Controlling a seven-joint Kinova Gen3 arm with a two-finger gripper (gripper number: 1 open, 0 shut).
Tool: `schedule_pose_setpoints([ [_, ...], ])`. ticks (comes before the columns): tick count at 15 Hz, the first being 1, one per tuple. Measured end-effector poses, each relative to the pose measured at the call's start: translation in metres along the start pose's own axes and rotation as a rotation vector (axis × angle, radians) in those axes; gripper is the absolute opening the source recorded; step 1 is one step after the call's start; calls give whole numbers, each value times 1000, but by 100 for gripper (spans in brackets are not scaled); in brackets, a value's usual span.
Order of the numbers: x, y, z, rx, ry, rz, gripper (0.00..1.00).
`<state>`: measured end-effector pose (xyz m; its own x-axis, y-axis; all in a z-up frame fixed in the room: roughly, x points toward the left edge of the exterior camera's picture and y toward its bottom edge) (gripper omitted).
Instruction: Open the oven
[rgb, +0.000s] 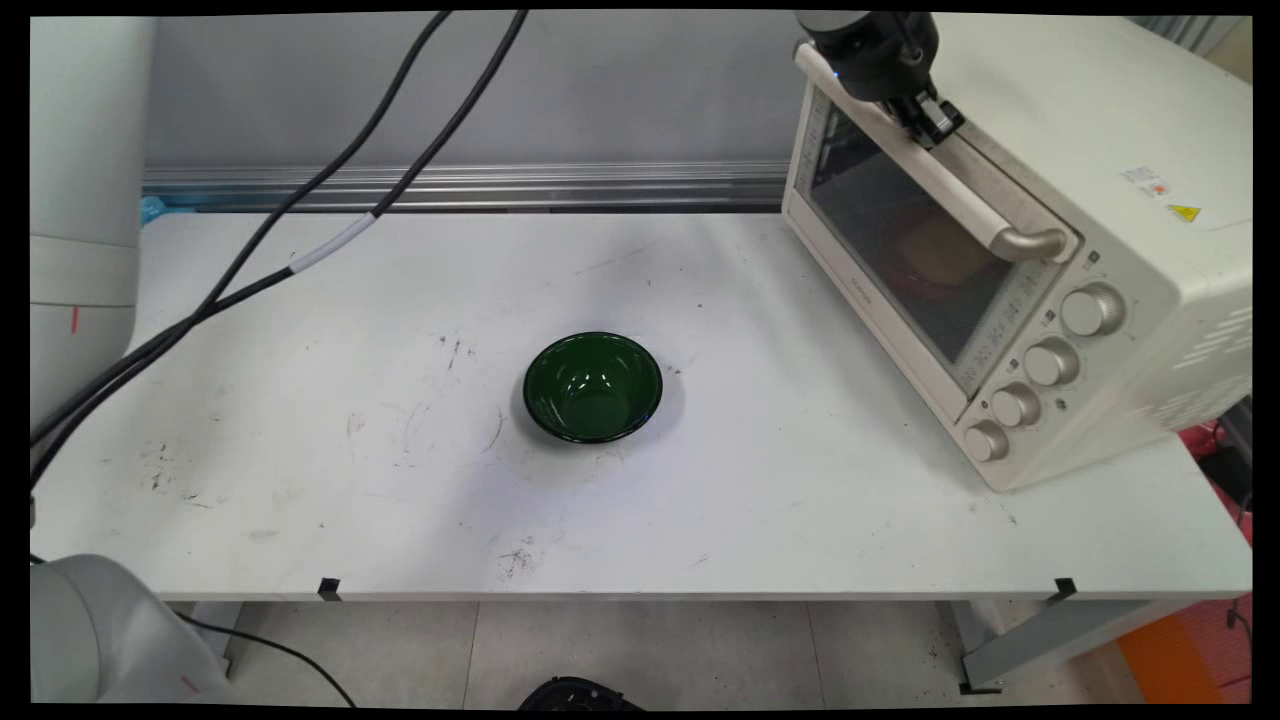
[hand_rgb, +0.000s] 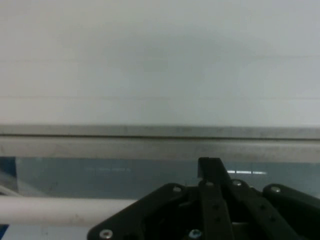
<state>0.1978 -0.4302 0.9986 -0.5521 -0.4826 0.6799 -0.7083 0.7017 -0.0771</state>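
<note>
Black claw (rgb: 935, 118) poised near the middle of the cream oven's (rgb: 1100, 200) door handle (rgb: 940, 180), seemingly closed and tucked behind it, not around it. Door shut. Green bowl (rgb: 592, 386) well apart, mid-counter (rgb: 800, 500).

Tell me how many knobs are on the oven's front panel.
4, in a slanted row down the toaster oven's right-hand panel: top knob, second, third, lowest. None seem hidden.
</note>
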Motion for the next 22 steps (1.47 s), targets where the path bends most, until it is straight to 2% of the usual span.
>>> schedule_pose_setpoints([
  [5, -4, 0, 6, -3, -36, 0, 0],
  [17, -33, 7, -4, -11, -159, -23, 0],
  [22, -45, 7, -4, -15, -187, -23, 0],
])
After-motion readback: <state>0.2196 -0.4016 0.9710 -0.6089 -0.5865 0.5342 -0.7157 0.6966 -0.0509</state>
